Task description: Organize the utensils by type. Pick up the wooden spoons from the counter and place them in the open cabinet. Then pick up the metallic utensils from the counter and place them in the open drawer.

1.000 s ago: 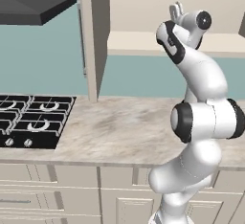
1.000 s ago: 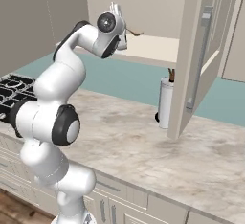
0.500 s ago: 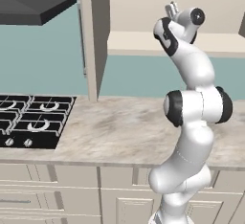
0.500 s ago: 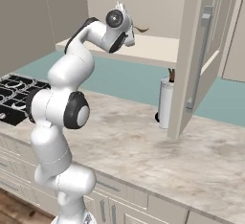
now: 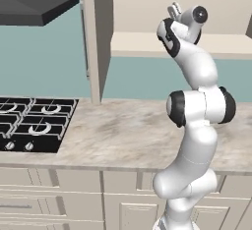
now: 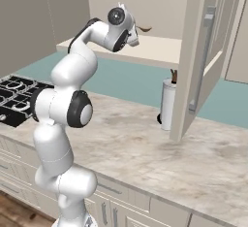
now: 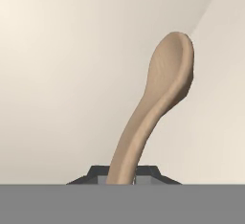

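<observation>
1. Gripper (image 6: 131, 33) is raised to the level of the open cabinet (image 6: 160, 49), with the jaws closed narrow on the handle of a pale tan wooden spoon (image 7: 158, 96).
2. In the hand view the spoon is seen running straight out ahead of the fingertips, bowl at the far end and handle pinched at the near end. Held this way, the bowl is carried into the cabinet first while the hand stays back from the shelf edge.
3. In the right base view the spoon bowl (image 6: 144, 28) is seen just beyond the gripper, over the cream shelf; whether it touches the shelf cannot be told.
4. Only plain cream cabinet surfaces are seen ahead of the spoon in the hand view, so the path is judged unobstructed.
5. The cabinet door (image 6: 206, 51) stands swung open to the side of the gripper, well apart from it, so the reach is not blocked.
6. The counter (image 5: 128, 135) lies far below the gripper. A white canister (image 6: 167, 104) stands on it near the door's lower edge, with dark tips showing at its top.
7. Step is judged as placing a wooden spoon: a lowering onto the shelf is needed before release, otherwise a drop and roll is risked.
8. The drawer stage is judged not yet reached.
</observation>
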Available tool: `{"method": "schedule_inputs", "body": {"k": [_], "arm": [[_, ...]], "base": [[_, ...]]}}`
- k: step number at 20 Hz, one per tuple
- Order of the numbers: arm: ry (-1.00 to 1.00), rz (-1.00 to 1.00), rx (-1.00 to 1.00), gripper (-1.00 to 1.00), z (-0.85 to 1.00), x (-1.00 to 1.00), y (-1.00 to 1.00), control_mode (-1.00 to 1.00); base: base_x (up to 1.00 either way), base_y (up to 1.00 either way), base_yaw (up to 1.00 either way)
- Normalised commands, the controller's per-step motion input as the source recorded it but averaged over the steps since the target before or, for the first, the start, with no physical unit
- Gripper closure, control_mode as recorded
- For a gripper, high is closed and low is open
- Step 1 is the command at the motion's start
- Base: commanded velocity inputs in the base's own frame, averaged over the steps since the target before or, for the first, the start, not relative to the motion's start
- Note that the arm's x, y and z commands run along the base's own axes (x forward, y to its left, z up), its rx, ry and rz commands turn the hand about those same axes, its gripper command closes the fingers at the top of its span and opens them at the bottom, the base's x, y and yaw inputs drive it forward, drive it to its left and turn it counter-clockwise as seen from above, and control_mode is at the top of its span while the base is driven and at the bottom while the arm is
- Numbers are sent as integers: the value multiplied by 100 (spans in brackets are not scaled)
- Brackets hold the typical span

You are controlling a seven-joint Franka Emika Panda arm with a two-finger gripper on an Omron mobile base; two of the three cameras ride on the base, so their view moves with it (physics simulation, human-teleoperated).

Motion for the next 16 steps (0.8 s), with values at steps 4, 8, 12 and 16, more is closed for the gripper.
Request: {"method": "schedule_inputs", "body": {"k": [4, 8, 12, 16], "arm": [[0, 0, -6, 100, -96, 23, -41, -100], [0, 0, -6, -100, -100, 21, -42, -100], [0, 0, -4, -100, -93, 22, -36, -100], [0, 0, -2, -100, -87, 39, -34, -100]], "base": [[0, 0, 0], [0, 0, 0], [0, 0, 0], [0, 0, 0]]}}
